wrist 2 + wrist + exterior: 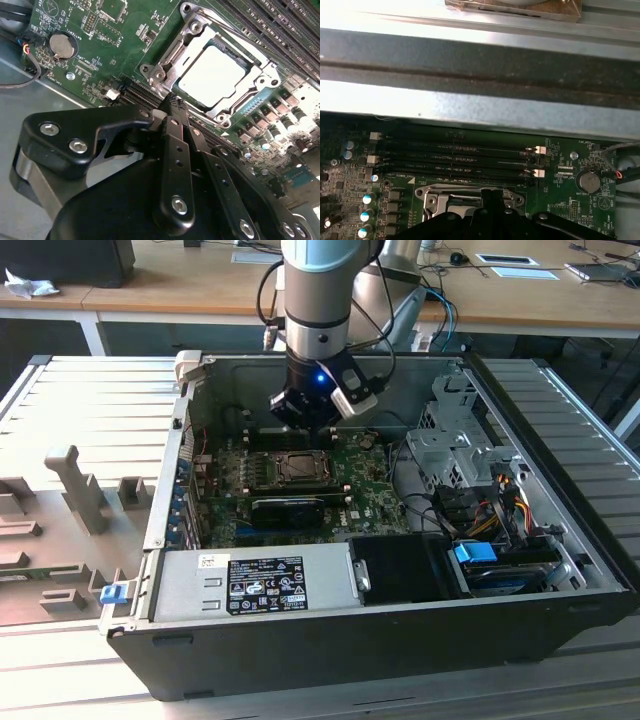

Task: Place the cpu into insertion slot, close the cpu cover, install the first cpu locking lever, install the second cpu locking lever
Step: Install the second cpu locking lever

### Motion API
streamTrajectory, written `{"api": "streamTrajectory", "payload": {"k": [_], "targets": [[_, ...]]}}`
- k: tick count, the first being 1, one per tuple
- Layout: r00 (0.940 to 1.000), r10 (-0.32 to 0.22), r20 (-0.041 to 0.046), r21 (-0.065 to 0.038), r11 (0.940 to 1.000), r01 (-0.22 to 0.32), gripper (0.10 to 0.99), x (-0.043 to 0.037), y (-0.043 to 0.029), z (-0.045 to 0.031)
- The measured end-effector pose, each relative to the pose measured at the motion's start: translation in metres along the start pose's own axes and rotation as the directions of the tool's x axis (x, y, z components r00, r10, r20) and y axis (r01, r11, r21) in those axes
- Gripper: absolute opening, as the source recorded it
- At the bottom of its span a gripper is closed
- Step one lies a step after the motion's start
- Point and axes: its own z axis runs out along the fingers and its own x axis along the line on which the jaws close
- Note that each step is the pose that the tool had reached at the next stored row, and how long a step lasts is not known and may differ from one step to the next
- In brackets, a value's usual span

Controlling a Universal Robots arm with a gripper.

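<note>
The cpu lies in the insertion slot, its pale silver top showing through the cut-out. The cpu cover is folded down flat around it as a silver frame. My gripper looks shut with nothing between its black fingers, and its tip rests at the socket's edge by a corner of the cover. In the exterior view the gripper hangs just behind the slot, low over the green board. In the first wrist view the slot is partly hidden behind the gripper.
The board sits inside an open computer case. Memory slots run beside the socket and a long black card lies in front of it. A coin battery, cables and a drive cage crowd the exterior view's right.
</note>
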Motion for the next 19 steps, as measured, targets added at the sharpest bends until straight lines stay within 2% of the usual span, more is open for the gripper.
{"api": "streamTrajectory", "payload": {"k": [19], "targets": [[1.0000, 0.000, 0.0000, 0.000, 1.0000, 0.000, 0.106, 0.0005, -0.0074, -0.0004]]}}
